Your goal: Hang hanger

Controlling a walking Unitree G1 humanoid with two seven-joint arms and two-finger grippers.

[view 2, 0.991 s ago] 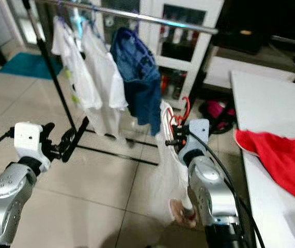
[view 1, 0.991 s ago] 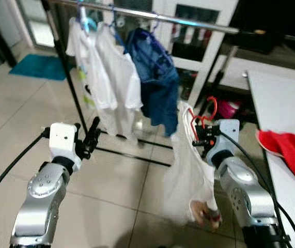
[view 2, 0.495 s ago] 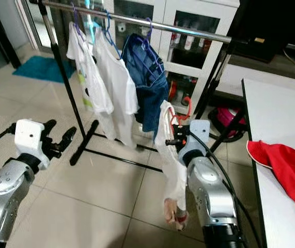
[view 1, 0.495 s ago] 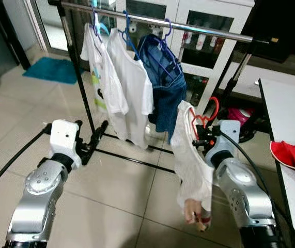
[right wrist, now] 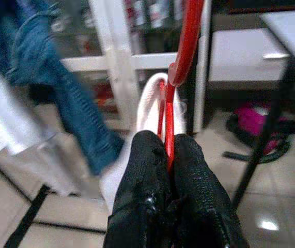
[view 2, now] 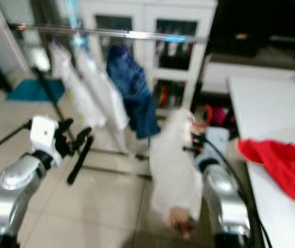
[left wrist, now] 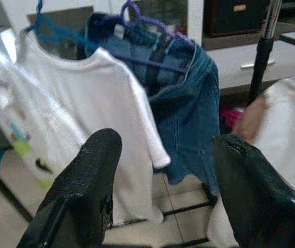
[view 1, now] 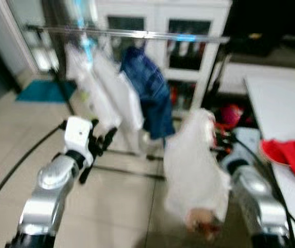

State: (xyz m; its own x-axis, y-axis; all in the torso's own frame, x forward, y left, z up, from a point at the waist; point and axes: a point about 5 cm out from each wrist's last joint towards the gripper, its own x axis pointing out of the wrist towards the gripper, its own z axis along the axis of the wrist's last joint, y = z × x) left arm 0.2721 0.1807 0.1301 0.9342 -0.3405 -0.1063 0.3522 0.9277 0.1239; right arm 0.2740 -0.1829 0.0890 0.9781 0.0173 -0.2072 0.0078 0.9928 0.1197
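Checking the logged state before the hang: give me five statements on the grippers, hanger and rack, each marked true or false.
1. The right gripper is shut on the red hanger. True.
2. The left gripper holds a blue hanger. False: its fingers are open with nothing between them.
3. A white garment hangs from the red hanger. True.
4. The red hanger already hangs on the rail. False: it is below the rail, in the right gripper.
5. The red cloth hangs on the rack. False: it lies on the white table.

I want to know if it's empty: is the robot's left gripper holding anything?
No, the left gripper has its fingers spread wide with nothing between them.
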